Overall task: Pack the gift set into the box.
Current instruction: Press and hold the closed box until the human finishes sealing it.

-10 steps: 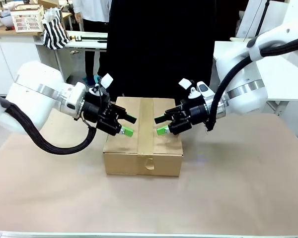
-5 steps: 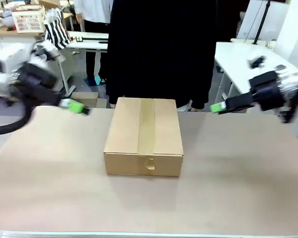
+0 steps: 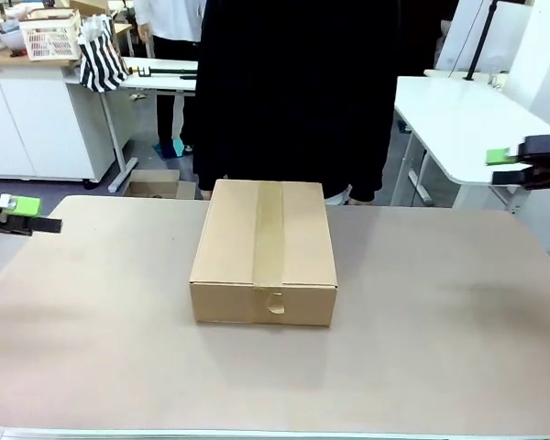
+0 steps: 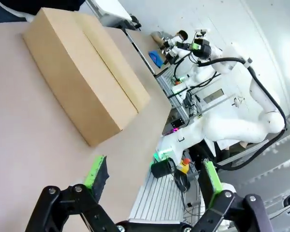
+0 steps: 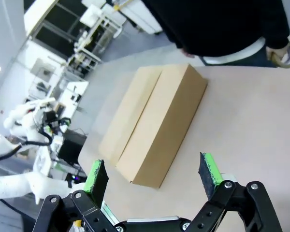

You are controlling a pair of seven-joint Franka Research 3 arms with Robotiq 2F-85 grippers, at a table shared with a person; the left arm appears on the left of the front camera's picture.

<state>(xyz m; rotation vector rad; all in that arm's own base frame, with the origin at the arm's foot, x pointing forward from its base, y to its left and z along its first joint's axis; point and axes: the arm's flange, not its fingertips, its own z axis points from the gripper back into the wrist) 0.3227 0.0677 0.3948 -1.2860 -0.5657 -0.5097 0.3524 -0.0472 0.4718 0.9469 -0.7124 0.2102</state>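
Front view: the box (image 3: 264,250) sits at the middle of the counter (image 3: 440,339), closed, with a strip of tape (image 3: 269,231) running along the top seam from the far edge to the near face. A person (image 3: 298,92) in dark clothes stands at twelve o'clock, just behind the counter's far edge. The left pincer (image 3: 18,214) pokes in at nine o'clock, well apart from the box, its green pad showing; from this angle the fingers seem spread, though only their tips are in the picture. The right pincer (image 3: 522,165) enters at about two o'clock, above the counter's far right corner, its two fingers parted one above the other and holding nothing.

Left wrist view: the left pincer (image 4: 152,176) is spread wide and empty, green pads (image 4: 95,171) facing each other. The box (image 4: 82,72) lies at eleven o'clock on the counter, well apart from the fingers. The other arm (image 4: 232,111) shows farther off at two o'clock.

Right wrist view: the right pincer (image 5: 152,176) is likewise spread and empty. The box (image 5: 152,125) lies at twelve o'clock beyond the fingers, not touched. The person's hand (image 5: 280,53), at two o'clock by the counter's edge, holds a roll of tape (image 5: 286,57).
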